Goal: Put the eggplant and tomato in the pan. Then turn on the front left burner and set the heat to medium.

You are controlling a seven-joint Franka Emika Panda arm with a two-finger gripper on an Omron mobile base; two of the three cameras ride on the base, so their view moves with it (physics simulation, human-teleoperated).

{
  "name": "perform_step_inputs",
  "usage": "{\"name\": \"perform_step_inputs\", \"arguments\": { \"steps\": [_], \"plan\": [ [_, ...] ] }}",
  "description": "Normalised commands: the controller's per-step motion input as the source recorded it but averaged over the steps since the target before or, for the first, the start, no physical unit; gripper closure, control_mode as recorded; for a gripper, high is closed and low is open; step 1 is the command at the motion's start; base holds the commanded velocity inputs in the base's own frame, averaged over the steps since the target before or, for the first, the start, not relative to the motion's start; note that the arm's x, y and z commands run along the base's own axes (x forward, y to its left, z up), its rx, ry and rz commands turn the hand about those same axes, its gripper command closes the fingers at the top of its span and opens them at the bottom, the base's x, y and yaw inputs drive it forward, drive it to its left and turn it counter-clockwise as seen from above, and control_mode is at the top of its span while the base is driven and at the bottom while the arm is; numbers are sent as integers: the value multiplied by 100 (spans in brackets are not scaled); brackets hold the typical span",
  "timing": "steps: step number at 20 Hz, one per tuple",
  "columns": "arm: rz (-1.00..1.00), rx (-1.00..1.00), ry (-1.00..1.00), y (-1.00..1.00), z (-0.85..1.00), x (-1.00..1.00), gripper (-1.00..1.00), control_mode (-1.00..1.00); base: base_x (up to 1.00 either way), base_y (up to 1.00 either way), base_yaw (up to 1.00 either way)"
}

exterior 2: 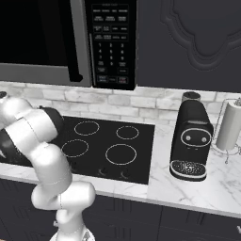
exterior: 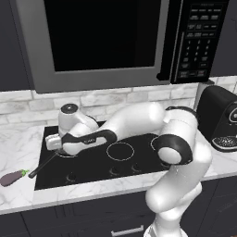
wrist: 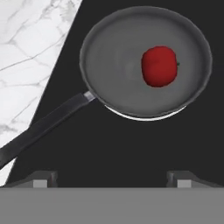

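Observation:
In the hand view the dark grey pan [wrist: 122, 61] lies on the black cooktop with the red tomato [wrist: 159, 66] resting in its right half. A thin white arc of the front left burner [wrist: 144, 117] peeks out under the pan's near rim. My gripper [wrist: 113, 181] hovers above the cooktop just in front of the pan, open, with nothing between its tips. The pan's long black handle [wrist: 43, 127] runs toward the marble counter. In the left base view the purple eggplant [exterior: 14, 177] lies on the counter left of the cooktop, close to the handle's end [exterior: 41, 166].
My arm [exterior: 134, 120] stretches leftward over the cooktop [exterior 2: 136, 155] and hides most of the pan there. Control knobs [exterior: 115, 171] line the cooktop's front edge. A black coffee machine [exterior 2: 190, 141] and a paper towel roll [exterior 2: 230, 124] stand at the right. A microwave [exterior: 102, 41] hangs overhead.

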Motion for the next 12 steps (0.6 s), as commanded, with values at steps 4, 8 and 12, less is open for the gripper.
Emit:
{"name": "perform_step_inputs", "arguments": {
  "steps": [4,8,12],
  "plan": [
    [-9,5,3,0,7,-86,-100,-100,0,0,0],
    [-17,5,2,0,0,-79,-100,-100,0,0,0],
    [-23,6,0,0,0,-61,-100,-100,0,0,0]
  ]
}}
